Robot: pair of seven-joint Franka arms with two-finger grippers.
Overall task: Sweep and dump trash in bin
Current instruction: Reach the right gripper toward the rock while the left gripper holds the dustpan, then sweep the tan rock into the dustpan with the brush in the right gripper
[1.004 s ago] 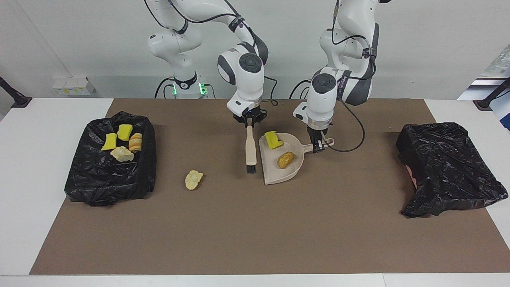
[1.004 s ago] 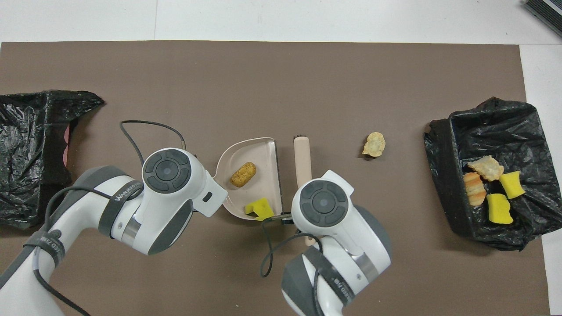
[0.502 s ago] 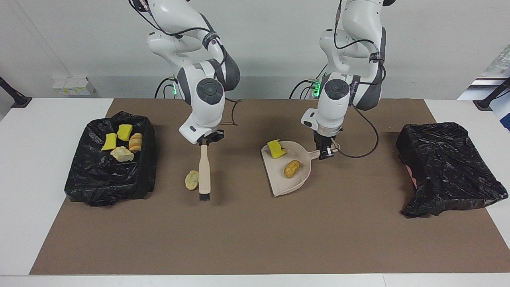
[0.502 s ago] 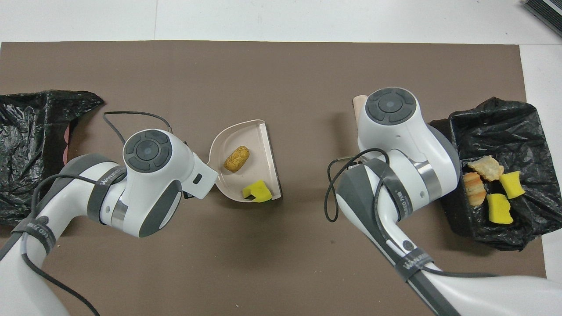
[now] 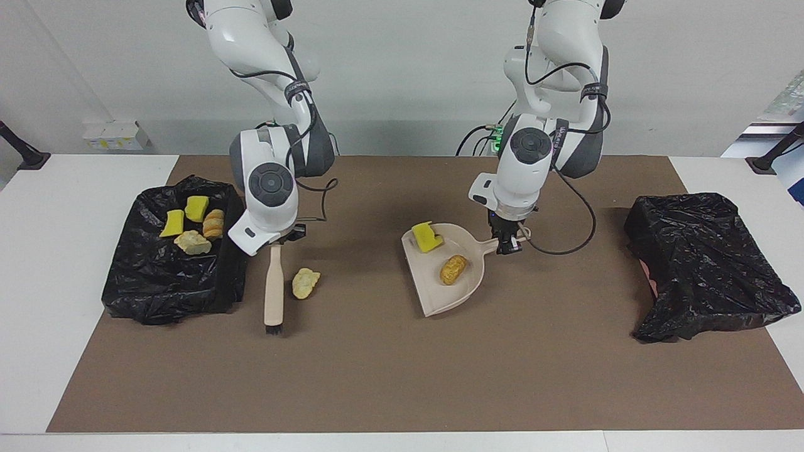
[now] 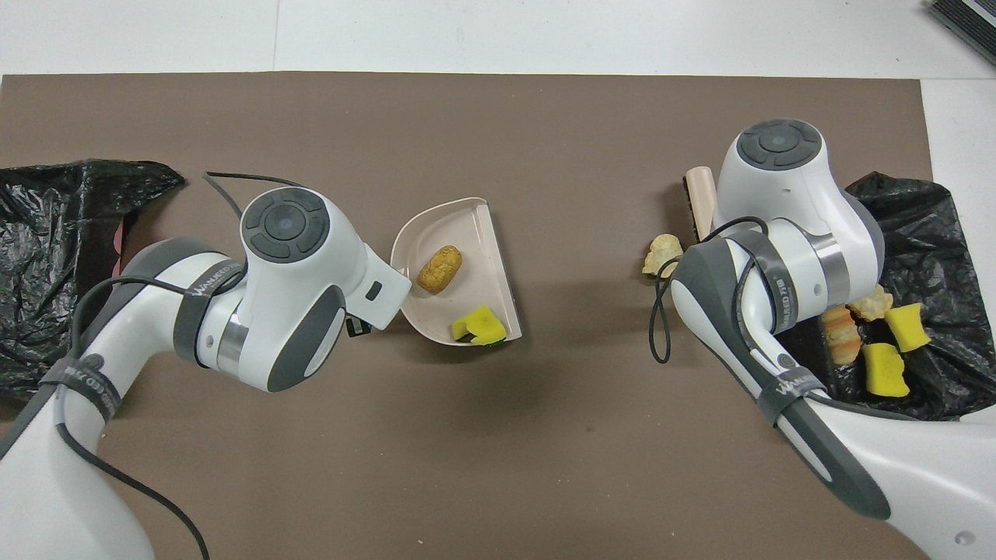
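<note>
My right gripper (image 5: 281,236) is shut on the handle of a beige brush (image 5: 273,285), which hangs bristles-down over the mat between the bin (image 5: 173,276) and a loose pale piece of trash (image 5: 305,282). In the overhead view the brush (image 6: 700,204) sits beside that piece (image 6: 660,255). My left gripper (image 5: 507,242) is shut on the handle of the beige dustpan (image 5: 468,285). The pan holds a yellow sponge chunk (image 5: 426,236) and a golden-brown lump (image 5: 453,269). The black-lined bin (image 6: 926,233) holds several pieces of trash (image 5: 191,225).
A second crumpled black bag (image 5: 703,263) lies at the left arm's end of the table. A brown mat (image 5: 402,376) covers the middle, with white table around it. Loose cables hang from both wrists.
My right arm carried the brush toward its own end of the table, passing the loose piece to the bin's side of it. The dustpan shifted slightly away from my base.
</note>
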